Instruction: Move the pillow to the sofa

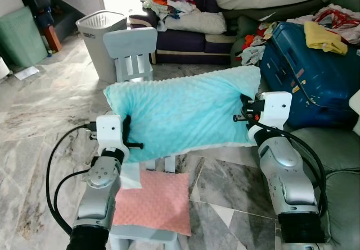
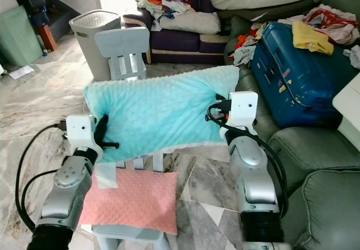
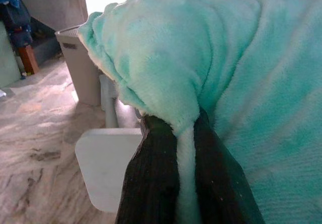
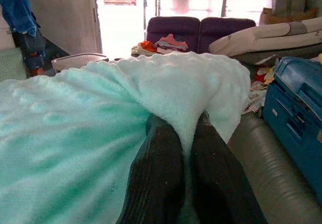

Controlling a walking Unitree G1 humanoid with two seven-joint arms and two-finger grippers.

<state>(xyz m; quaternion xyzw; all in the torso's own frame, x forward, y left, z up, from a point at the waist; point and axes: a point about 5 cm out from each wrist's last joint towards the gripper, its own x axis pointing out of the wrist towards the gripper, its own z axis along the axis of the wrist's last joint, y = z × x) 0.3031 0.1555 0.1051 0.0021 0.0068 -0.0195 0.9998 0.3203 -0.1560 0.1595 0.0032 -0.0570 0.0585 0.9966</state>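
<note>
Left wrist view: pillow (image 3: 241, 83) folds hide both black fingers' (image 3: 151, 178) tips.

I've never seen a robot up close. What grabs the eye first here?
A big fluffy turquoise pillow held up in the air, the left gripper and right gripper each pinching one end. Under it a pink cushion lies on a small white chair; to the right a blue suitcase sits on a grey-green sofa.

Two pillows — one teal (image 1: 180, 112), one pink (image 1: 154, 202), one suitcase (image 1: 306, 76), two end effectors — left (image 1: 128, 135), right (image 1: 244, 108)
</note>
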